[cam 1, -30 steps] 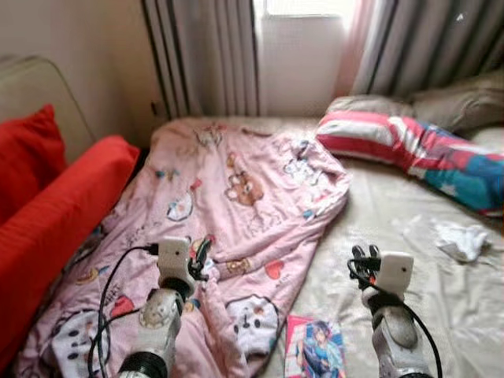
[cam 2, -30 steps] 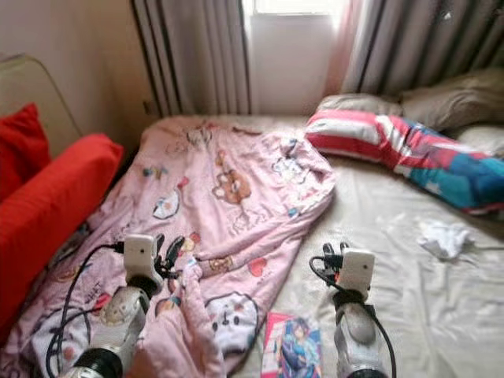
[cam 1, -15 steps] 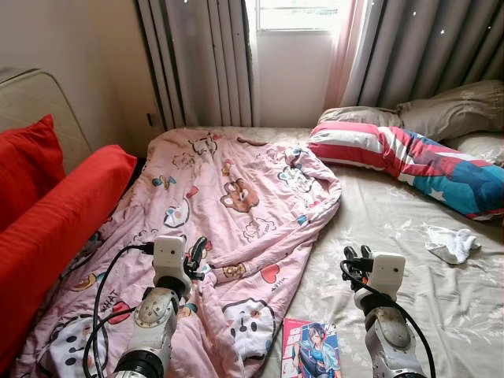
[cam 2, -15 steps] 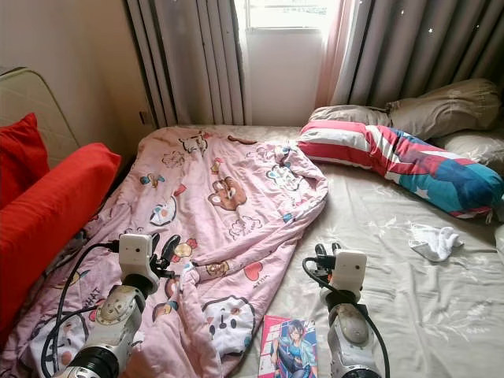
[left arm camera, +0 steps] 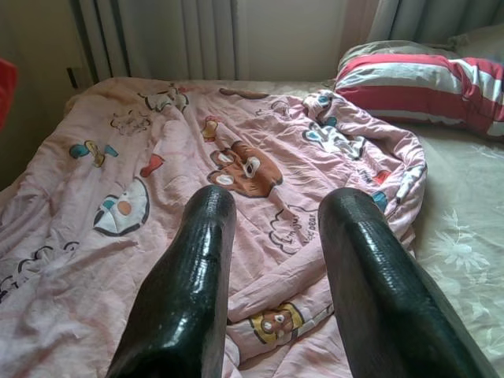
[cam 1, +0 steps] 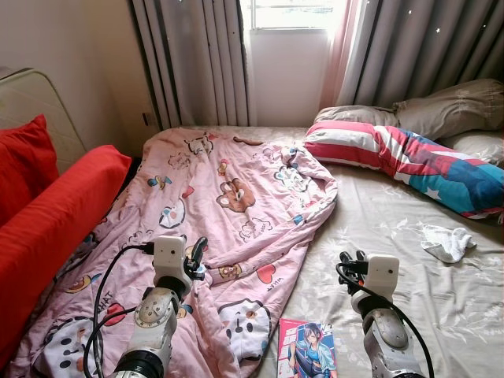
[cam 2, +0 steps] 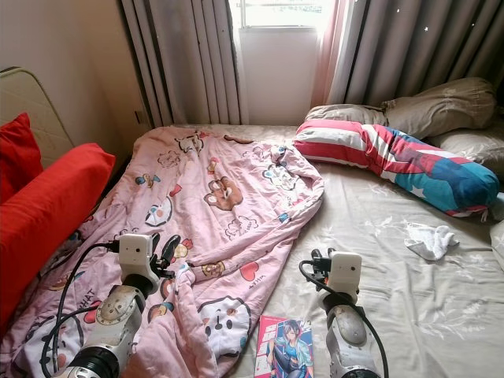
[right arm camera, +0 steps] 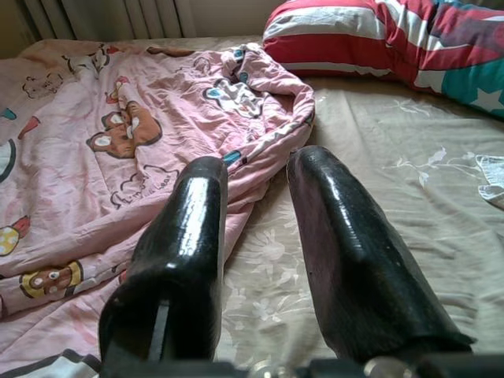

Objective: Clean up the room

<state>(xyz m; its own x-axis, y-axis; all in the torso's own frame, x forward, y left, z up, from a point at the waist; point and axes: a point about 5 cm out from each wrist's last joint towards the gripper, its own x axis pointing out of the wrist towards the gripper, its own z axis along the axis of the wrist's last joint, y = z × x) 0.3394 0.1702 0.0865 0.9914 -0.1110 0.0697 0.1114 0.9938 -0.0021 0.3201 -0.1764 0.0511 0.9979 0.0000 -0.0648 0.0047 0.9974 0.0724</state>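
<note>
A pink cartoon-print blanket (cam 1: 228, 197) lies rumpled over the left half of the bed. A comic book (cam 1: 307, 350) rests on the beige sheet (cam 1: 394, 228) near the front edge. A white crumpled cloth (cam 1: 447, 240) lies at the right. My left gripper (cam 1: 197, 253) hovers open over the blanket's near part, nothing between its fingers (left arm camera: 197, 260). My right gripper (cam 1: 350, 260) is open above the bare sheet, just right of the blanket's edge (right arm camera: 268, 134).
A striped red, white and blue bolster (cam 1: 409, 161) and beige pillows (cam 1: 441, 106) lie at the back right. Red cushions (cam 1: 47, 213) stand against a cream headboard at the left. Grey curtains (cam 1: 197, 55) and a window are behind the bed.
The camera has shifted and sharpened, so the whole scene sits slightly lower and left. Both grippers stay open in about the same places over the bed.
</note>
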